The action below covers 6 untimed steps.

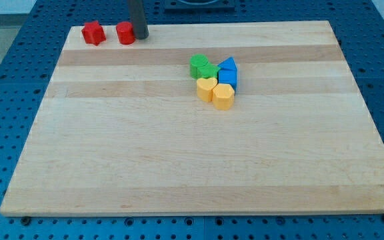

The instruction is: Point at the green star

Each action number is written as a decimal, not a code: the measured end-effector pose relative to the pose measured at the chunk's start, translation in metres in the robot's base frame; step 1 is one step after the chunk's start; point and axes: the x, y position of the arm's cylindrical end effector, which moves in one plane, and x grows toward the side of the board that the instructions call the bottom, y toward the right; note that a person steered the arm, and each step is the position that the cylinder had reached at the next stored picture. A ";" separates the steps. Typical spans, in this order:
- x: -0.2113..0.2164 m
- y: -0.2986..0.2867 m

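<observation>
My tip (141,37) rests at the board's top left edge, touching the right side of a red round block (125,33). A red star-like block (93,33) lies just left of that. The green blocks sit in a tight cluster right of the board's centre, near the top: one green block (198,64), and a second green, star-like one (210,72) pressed against its lower right. My tip is far to the upper left of them, about a hundred pixels away.
The cluster also holds a blue triangle (228,65), a blue cube (227,77), a yellow heart-like block (206,88) and a yellow hexagonal block (223,97). The wooden board (179,160) lies on a blue perforated table.
</observation>
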 end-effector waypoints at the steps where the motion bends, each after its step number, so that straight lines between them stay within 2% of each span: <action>1: 0.000 -0.009; 2: 0.000 -0.013; 3: 0.004 0.008; 4: 0.030 0.027; 6: 0.115 0.028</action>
